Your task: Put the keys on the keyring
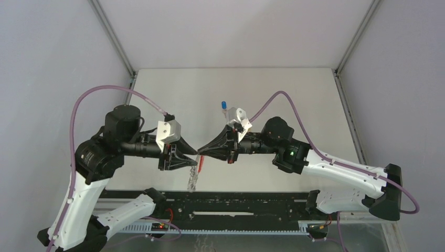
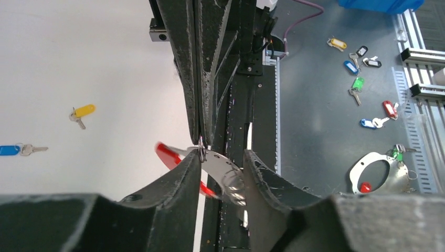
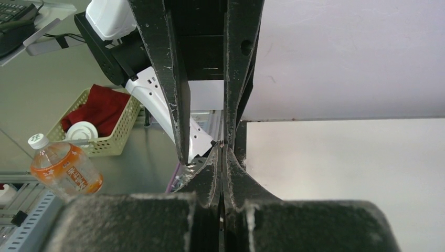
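White worktop [image 1: 294, 94], grey walls. My grippers meet tip to tip over its near edge. Right gripper [image 2: 202, 134] is clenched on the small loop of the keyring [image 2: 223, 170]. The keyring hangs long axis down between the parted, empty fingers of my left gripper [image 2: 221, 155]. Blue key [image 2: 10, 150] and yellow key [image 2: 83, 112] lie flat beyond the right gripper, well apart from it. The path to them looks unobstructed.

Grey walls close the desk [image 1: 294, 94] in on three sides: left wall [image 1: 47, 52], back wall [image 1: 231, 31], right wall [image 1: 404, 52], joined by slanting metal posts [image 1: 113, 37]. The desk top is white and evenly lit. Beside it lies a grey table top with a blue bin [image 2: 378, 4] and metal rails [image 2: 414, 52]. Elsewhere stand a basket [image 3: 99, 142] holding a red cloth [image 3: 102, 107], a bottle [image 3: 65, 170] and a keyboard [image 3: 10, 10]
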You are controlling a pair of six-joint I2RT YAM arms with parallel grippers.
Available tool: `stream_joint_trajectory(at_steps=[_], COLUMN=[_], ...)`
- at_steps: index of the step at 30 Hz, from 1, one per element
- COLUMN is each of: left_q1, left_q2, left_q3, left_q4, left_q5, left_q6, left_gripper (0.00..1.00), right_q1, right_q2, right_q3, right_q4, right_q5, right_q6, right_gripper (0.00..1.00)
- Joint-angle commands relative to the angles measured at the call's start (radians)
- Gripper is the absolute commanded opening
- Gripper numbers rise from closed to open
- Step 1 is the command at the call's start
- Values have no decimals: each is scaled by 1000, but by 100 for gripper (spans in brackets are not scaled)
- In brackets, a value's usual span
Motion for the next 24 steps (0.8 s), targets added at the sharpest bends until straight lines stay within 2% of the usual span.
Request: stream_joint_trajectory(at_steps=[1, 6, 17, 24], left_q1=[-8, -7, -8, -8], left_q2=[8, 24, 10, 5], left_q3=[38, 54, 62, 81], left_q4=[-71, -114, -150, -217], left_q5=[29, 37, 66, 31], left_q6=[39, 68, 140, 244], left_gripper=[37, 29, 32, 27], right_q1=[-12, -29, -72, -88], right_q2=[-2, 5, 35, 48], right_q3=[24, 24, 24, 24], right_q4=[69, 87, 147, 169], right_q5=[-38, -83, -199, -242], right_q6=[42, 77, 170, 205], right_gripper=[0, 0, 0, 0])
